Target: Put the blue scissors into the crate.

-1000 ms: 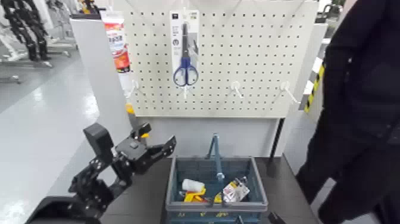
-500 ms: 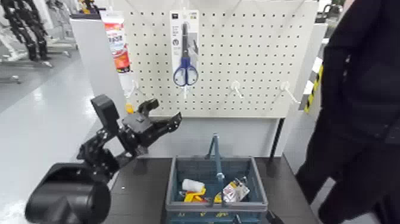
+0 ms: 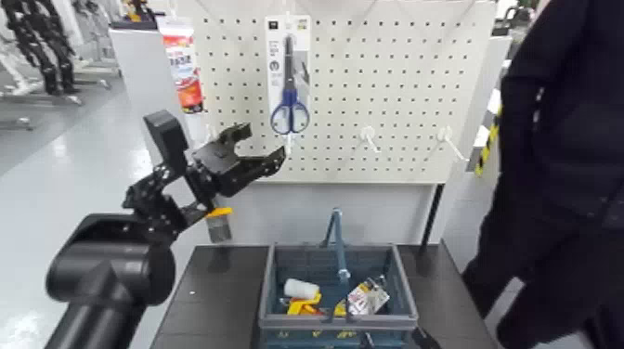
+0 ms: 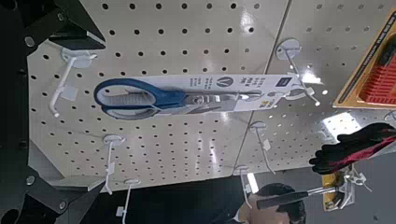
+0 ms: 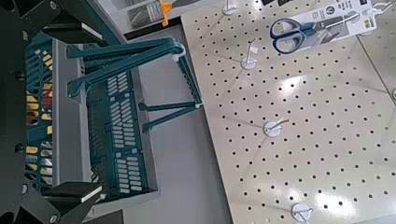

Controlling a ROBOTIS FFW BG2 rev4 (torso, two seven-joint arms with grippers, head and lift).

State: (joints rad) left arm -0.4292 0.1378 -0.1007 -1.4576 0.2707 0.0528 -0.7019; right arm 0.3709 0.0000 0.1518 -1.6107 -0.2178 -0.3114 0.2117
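The blue scissors hang on a tall white card on the pegboard, high up at the centre. My left gripper is open and empty, raised in front of the board just below and left of the scissors' handles. In the left wrist view the scissors lie ahead between the spread fingers. The grey-blue crate stands on the dark table below, handle upright. My right gripper is open, low, in front of the crate's near side; the scissors also show far off in the right wrist view.
A red-and-white tube pack hangs at the board's left edge. Empty hooks stick out of the pegboard. A person in dark clothes stands at the right. Small packs lie inside the crate.
My left arm has risen from beside the crate up to the pegboard, bringing the open gripper close under the scissors. The crate and scissors have not moved.
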